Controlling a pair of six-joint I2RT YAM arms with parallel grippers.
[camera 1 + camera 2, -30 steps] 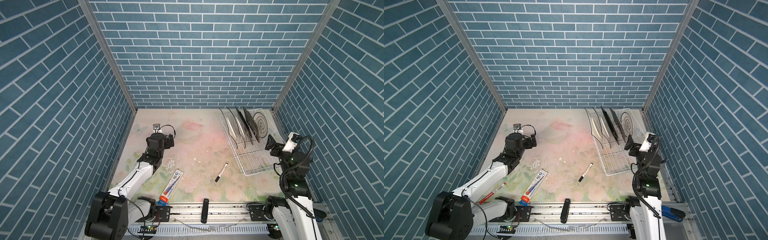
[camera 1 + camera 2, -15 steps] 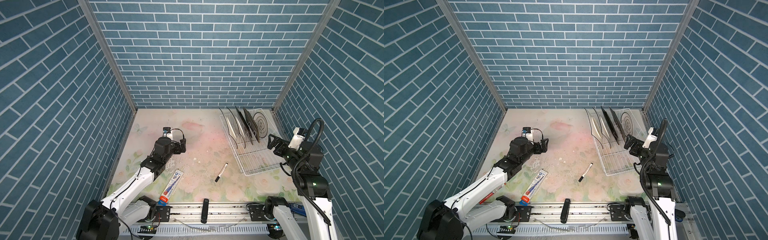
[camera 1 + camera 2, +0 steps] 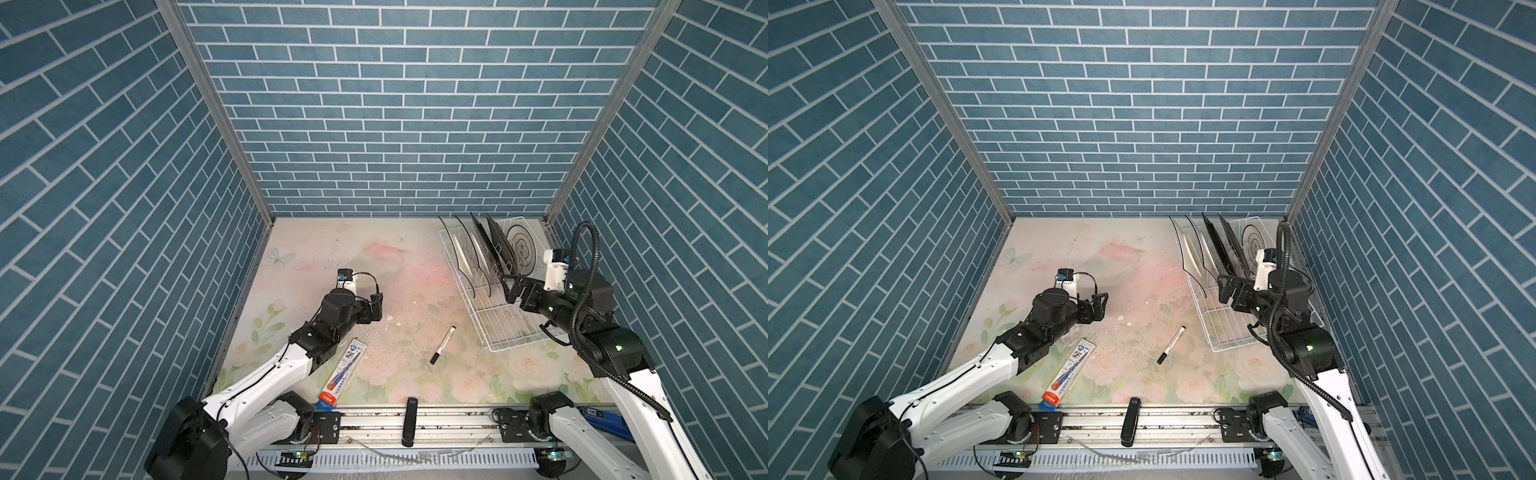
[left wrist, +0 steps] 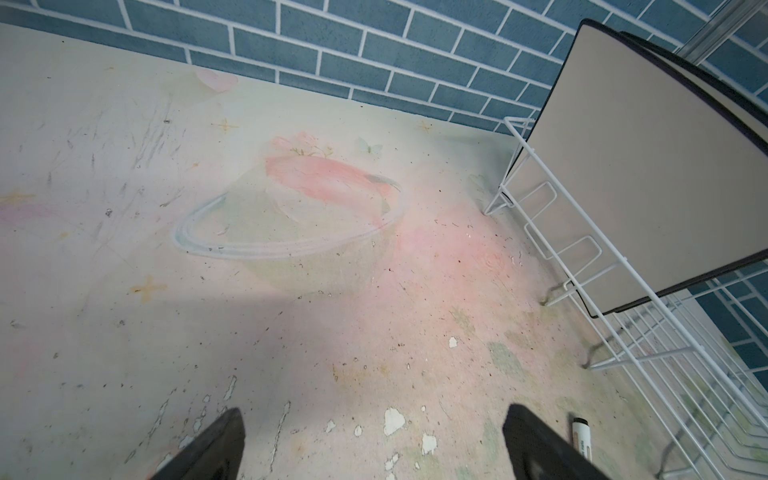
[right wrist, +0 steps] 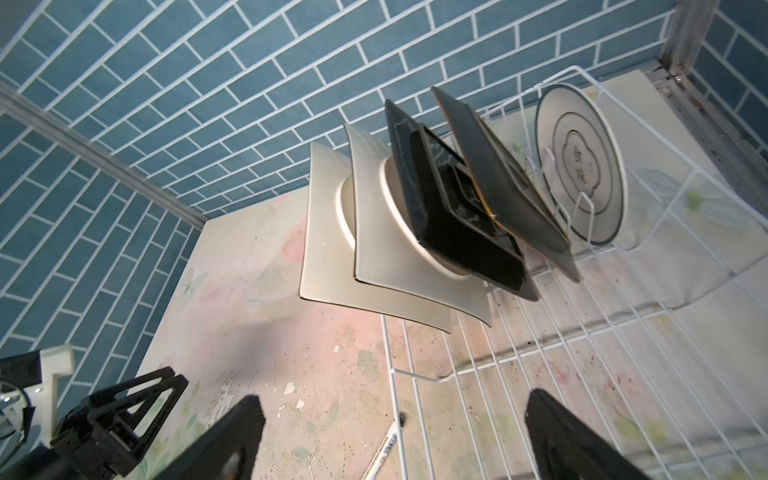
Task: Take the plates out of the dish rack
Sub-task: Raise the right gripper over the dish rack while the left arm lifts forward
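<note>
Black square plates (image 5: pixel 457 232) packed close in the white wire dish rack (image 3: pixel 498 328) may topple if the open, empty right claw (image 3: pixel 512 291) clips two.

the round plate (image 5: pixel 579 166) has two characters in its centre emblem, too blurred to read; print on the marker (image 5: pixel 384 451) and the flat packet (image 3: pixel 345 372) is also illegible.
</note>
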